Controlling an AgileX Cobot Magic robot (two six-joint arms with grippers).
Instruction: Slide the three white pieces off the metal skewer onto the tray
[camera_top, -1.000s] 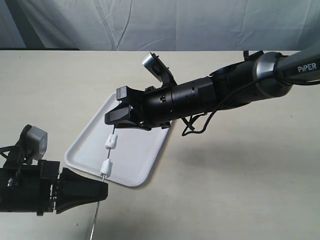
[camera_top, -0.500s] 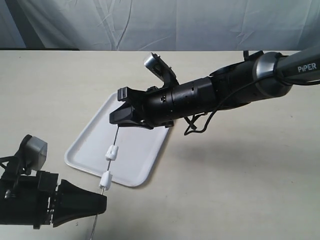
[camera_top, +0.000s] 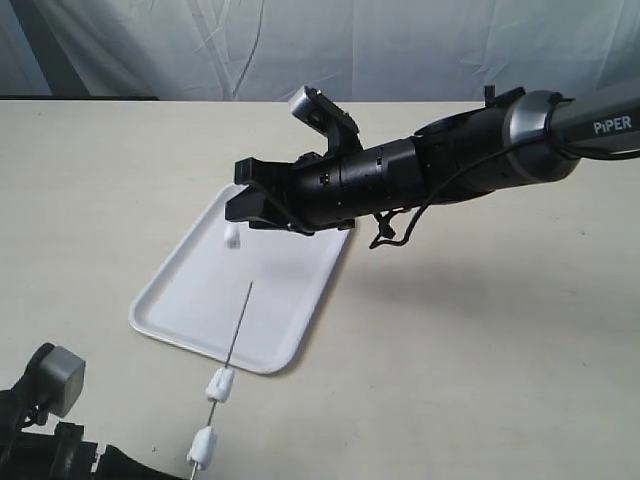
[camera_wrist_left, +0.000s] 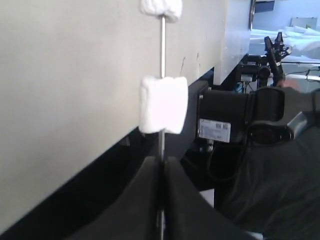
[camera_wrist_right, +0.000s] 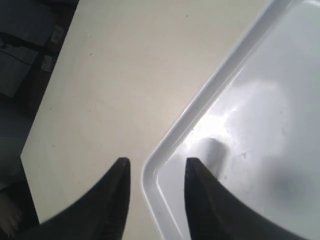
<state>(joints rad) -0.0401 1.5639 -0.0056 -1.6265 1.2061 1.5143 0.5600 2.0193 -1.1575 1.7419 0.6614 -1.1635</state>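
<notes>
Left gripper (camera_wrist_left: 161, 162) has pulled back clamping the metal skewer (camera_top: 238, 320); right gripper (camera_wrist_right: 154, 170) gapes empty; two white pieces (camera_top: 221, 382) now past the tray (camera_top: 170, 300) may fall outside

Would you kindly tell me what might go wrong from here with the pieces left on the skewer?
1. The two white pieces left on the metal skewer sit beyond the near rim of the tray, over the table; slid off here, they would likely miss it.
2. The left gripper holds the skewer by one end only, and the right gripper is open and clear of it, so the tip may sway.
</notes>
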